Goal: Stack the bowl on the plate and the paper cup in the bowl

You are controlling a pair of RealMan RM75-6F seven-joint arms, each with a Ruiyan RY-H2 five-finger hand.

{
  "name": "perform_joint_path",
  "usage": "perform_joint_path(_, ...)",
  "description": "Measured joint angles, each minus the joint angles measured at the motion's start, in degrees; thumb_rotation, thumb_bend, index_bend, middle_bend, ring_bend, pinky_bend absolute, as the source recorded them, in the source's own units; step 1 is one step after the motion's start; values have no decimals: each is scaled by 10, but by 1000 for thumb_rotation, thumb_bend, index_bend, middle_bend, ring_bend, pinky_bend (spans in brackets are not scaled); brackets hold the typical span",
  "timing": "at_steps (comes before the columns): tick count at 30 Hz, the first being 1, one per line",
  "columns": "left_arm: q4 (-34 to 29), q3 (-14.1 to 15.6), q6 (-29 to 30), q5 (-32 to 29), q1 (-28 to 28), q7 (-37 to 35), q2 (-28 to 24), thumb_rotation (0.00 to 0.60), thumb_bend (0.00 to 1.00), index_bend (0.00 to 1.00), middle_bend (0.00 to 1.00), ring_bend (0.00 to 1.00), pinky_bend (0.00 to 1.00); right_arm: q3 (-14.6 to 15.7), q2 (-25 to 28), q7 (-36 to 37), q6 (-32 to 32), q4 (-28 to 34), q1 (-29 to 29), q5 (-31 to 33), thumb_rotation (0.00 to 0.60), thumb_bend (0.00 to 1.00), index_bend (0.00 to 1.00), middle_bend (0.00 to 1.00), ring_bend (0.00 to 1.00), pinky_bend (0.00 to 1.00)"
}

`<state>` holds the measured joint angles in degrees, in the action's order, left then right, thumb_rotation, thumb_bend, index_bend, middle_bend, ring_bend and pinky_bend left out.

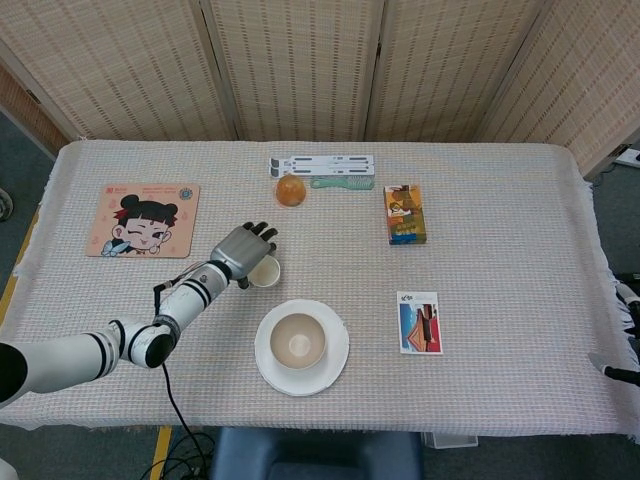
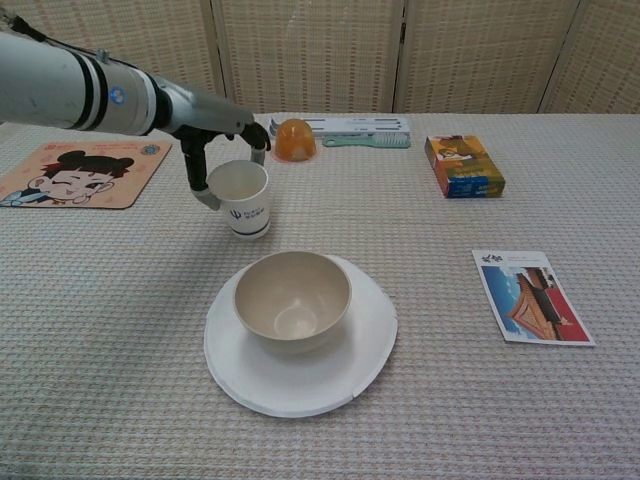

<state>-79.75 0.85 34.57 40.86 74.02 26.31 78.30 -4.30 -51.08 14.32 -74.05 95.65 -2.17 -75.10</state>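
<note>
The left hand (image 2: 222,140) grips the white paper cup (image 2: 241,198) from above and behind, fingers wrapped around its rim and far wall, thumb down its left side. The cup tilts slightly and sits at about 11 o'clock from the beige bowl (image 2: 293,298), near it but apart; whether its base touches the tablecloth (image 2: 450,400) I cannot tell. The bowl rests in the middle of the white plate (image 2: 300,380). In the head view the hand (image 1: 245,252) covers only the upper-left edge of the cup (image 1: 267,272). The right hand is out of sight in the chest view; its fingers show at the right edge of the head view. At 12 o'clock from the cup lies an orange dome (image 2: 294,140); at 9 o'clock, a cartoon mouse pad (image 2: 75,172).
</note>
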Motion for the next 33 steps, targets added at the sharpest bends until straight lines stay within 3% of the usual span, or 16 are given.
perform_joint_path(10,-85,-2,35,-39,4,17,-52,600,230,432,128,0,170,3,-1,0,9,0,-5,-7,600,209,0,0,0,0)
perform_joint_path(26,-373,-3,158,-179,32,81,-188,600,230,444,129,0,170,17,5,24,6,0,-7,-50,600,209,0,0,0,0)
perform_joint_path(33,-451,-17,227,-237,45,102,-198,600,230,444,129,0,170,25,9,44,9,-3,-11,-70,600,208,0,0,0,0)
